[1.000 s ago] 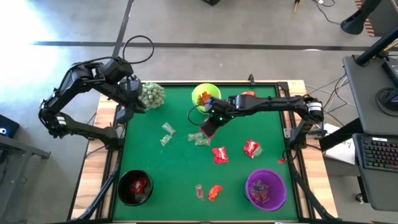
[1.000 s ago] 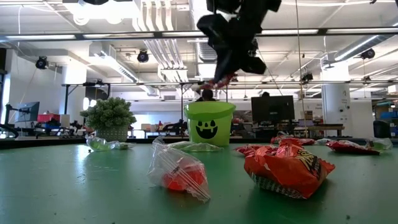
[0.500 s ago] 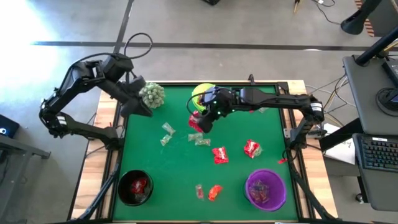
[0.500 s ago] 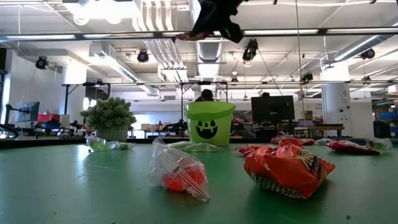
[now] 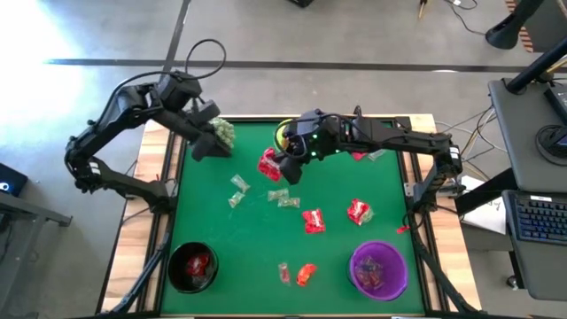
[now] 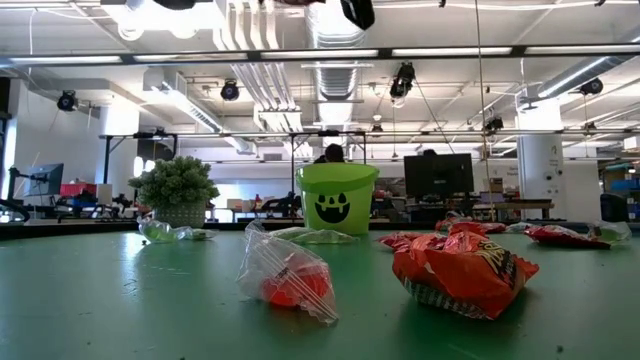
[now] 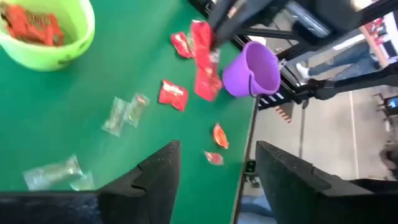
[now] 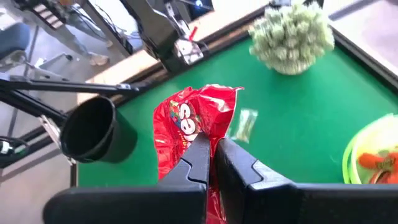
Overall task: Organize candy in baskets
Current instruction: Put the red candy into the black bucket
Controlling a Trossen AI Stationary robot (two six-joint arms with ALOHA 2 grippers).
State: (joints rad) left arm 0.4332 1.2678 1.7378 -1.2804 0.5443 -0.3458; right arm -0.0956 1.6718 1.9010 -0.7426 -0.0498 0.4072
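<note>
My right gripper [image 5: 287,168] is high over the table's middle, shut on a red candy packet [image 5: 268,164]; the packet also shows in the right wrist view [image 8: 189,121]. The lime green basket [image 5: 285,133], holding red and orange candy, stands at the far edge, partly under that arm. The black basket [image 5: 192,266] is near left, the purple basket [image 5: 379,269] near right. Loose candy lies on the green mat: clear pieces [image 5: 237,184], red ones [image 5: 312,220], an orange one [image 5: 306,273]. My left gripper [image 7: 214,186] is open and holds nothing, beside the spiky plant [image 5: 221,133]. My right gripper pinches one end of the red packet [image 8: 205,134] between its two fingers. The fingers slant down toward the table's left. The packet hangs from them, lifted clear of the table, as the left wrist view shows [image 7: 204,65].
The spiky plant [image 8: 291,37] stands at the far left corner by my left gripper. In the low view a clear-wrapped orange candy [image 6: 290,275] and an orange-red bag [image 6: 465,270] lie near the front. Wooden table edges frame the mat.
My right gripper has risen with the red packet, leaving the top of the low view, and has drifted toward the table's left and far side. My left gripper has moved a little toward the plant and rolled.
</note>
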